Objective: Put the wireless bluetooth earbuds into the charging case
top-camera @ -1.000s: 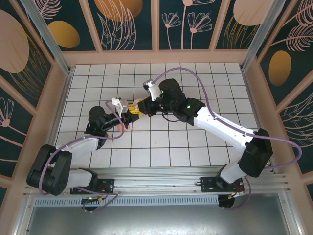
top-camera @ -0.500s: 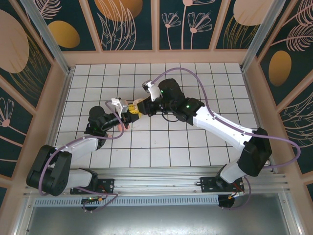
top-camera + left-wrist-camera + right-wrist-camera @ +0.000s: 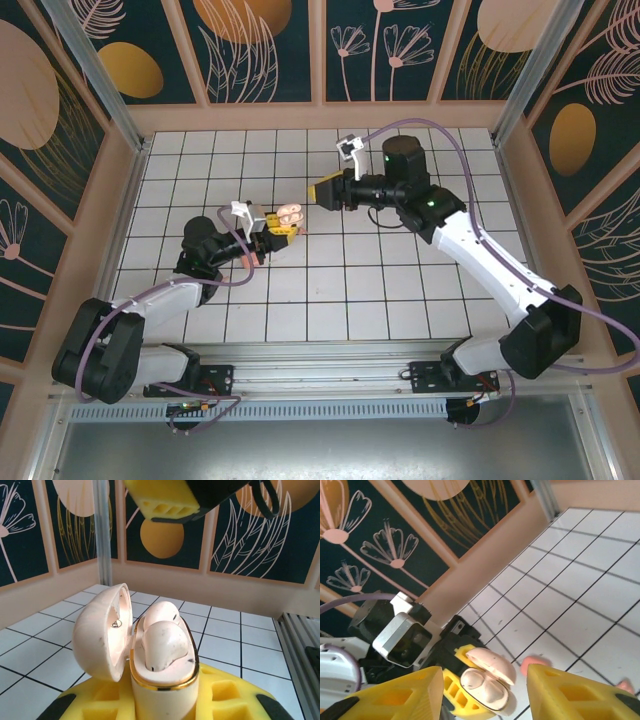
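Left gripper point(image 3: 270, 225) is clamped on the charging case point(image 3: 290, 214), a small pale pink-cream rounded plastic case with a gold rim. Its yellow fingers point(image 3: 227, 695) pinch the lower body from both sides. The case is upright, over the white tiled table point(image 3: 400, 290), left of centre. Hinged lid point(image 3: 102, 632) is swung open, to the left in the left wrist view. Both wireless bluetooth earbuds point(image 3: 162, 642), glossy pale pink-white pieces, sit in the case one behind the other, tops standing proud of the rim. Right gripper point(image 3: 324, 191) is near the case, up and to the right of it in the top view, not touching. Its yellow fingers point(image 3: 395, 695) stand apart with nothing gripped; the open case shows below through the gap in the right wrist view.
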Motion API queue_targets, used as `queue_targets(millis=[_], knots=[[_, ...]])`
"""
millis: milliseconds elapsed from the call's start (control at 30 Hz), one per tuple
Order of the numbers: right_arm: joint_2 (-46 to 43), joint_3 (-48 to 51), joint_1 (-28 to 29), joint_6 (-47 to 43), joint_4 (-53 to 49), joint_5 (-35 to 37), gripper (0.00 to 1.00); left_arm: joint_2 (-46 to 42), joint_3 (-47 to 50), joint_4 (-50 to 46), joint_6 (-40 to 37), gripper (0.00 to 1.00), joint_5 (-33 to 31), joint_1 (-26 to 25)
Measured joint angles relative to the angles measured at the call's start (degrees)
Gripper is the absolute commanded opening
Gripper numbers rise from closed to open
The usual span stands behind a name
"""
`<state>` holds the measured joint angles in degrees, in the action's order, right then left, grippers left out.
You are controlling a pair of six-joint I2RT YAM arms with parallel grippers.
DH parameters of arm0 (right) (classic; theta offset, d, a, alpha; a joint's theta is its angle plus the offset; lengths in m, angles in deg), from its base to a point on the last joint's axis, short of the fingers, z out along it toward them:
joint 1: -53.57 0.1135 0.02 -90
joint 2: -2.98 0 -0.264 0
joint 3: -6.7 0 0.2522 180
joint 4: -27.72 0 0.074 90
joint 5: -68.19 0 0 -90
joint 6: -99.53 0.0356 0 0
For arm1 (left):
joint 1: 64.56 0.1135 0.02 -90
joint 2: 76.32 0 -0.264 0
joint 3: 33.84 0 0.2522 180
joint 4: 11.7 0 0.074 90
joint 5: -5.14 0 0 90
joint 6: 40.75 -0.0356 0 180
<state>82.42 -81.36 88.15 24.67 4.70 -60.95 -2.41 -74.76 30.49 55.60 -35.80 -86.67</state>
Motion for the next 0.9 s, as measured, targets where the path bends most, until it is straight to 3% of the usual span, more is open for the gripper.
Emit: queue_targets(millis=[333, 900], knots=[[9.1, -1.6, 0.2, 0.3, -0.4, -7.8, 0.61, -0.1, -0.5, 0.0, 0.3, 0.04, 0.0, -0.5], [9.8, -2.1, 1.5, 0.5, 4.0, -14.5, 0.54, -0.8, -0.8, -1.7, -0.2, 0.04, 0.0, -0.5]])
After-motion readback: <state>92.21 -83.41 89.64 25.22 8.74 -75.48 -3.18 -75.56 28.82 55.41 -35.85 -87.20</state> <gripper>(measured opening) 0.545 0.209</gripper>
